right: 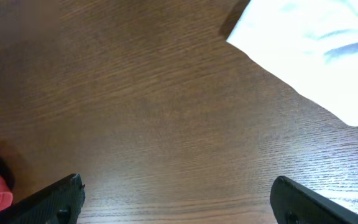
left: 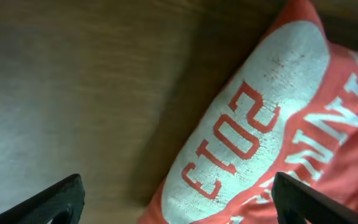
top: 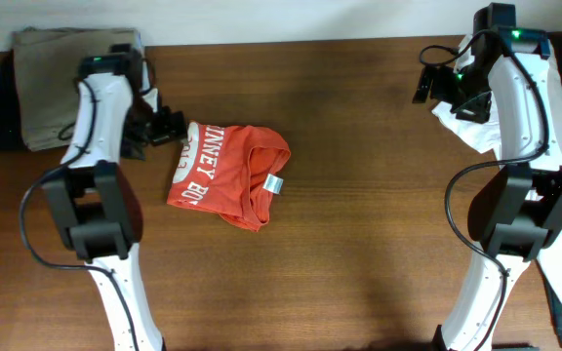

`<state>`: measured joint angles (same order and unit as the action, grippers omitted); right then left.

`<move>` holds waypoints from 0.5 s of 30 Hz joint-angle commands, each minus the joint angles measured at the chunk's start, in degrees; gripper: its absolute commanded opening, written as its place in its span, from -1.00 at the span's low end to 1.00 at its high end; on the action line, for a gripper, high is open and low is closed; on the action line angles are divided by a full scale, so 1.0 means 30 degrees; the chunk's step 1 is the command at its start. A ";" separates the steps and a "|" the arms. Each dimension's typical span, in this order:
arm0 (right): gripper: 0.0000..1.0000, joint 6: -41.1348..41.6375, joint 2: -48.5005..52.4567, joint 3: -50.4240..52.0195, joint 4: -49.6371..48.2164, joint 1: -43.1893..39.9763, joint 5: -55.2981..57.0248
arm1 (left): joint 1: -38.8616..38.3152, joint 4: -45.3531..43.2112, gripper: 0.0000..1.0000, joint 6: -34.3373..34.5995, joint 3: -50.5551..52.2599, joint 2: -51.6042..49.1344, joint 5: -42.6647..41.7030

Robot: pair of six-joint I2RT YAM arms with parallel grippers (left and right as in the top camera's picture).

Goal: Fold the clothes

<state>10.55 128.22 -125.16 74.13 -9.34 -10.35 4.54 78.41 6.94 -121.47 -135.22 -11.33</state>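
Garments, khaki-grey and folded [top: 47, 83], stacked at the far left of the dark wooden table [top: 359, 244], no part of the job. Just right of them, left black two-finger gripper [top: 171, 128], jaws spread wide with nothing between, poised at the left edge of the red-orange soft-fabric T-shirt with white printed lettering [top: 227, 174]; touching it or not, impossible to tell. Lies left of the table's centre in a rumpled, roughly squarish heap, bunched over itself, small white neck tag [top: 273, 184] showing on its right side. Probably a fold only partly made. Far to the right, right black two-finger gripper [top: 425, 88], likewise wide open and empty, above bare wood beside a crumpled white cloth [right: 316, 37], well apart from the shirt.

Likely trouble from here: a pinch catching only the top layer at that left edge, letting the lower layers slip out and undoing the bundle. Risk also of a skewed shape from dragging soft fabric across the wood with one arm alone, the other being so far off. Possible too: a bite taken too deep, rolling the printed edge under instead of lifting it cleanly
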 commanded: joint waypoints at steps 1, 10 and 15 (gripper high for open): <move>0.97 0.0160 -0.0182 -0.0248 0.0000 -0.0015 0.0175 | 0.0226 -0.0903 0.98 -0.3628 0.1399 0.0364 -0.4197; 0.97 0.0160 -0.0182 -0.0248 0.0007 -0.0015 0.0175 | 0.0124 -0.6156 0.78 -0.3912 0.6637 0.0364 -0.6739; 0.97 0.0160 -0.0182 -0.0248 0.0000 -0.0015 0.0175 | -0.0619 -0.7206 -0.37 -0.3497 0.7402 0.0364 -0.7271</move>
<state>10.61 128.22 -125.16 74.17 -9.34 -10.35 4.47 57.41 -4.05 -101.12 -132.53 -32.77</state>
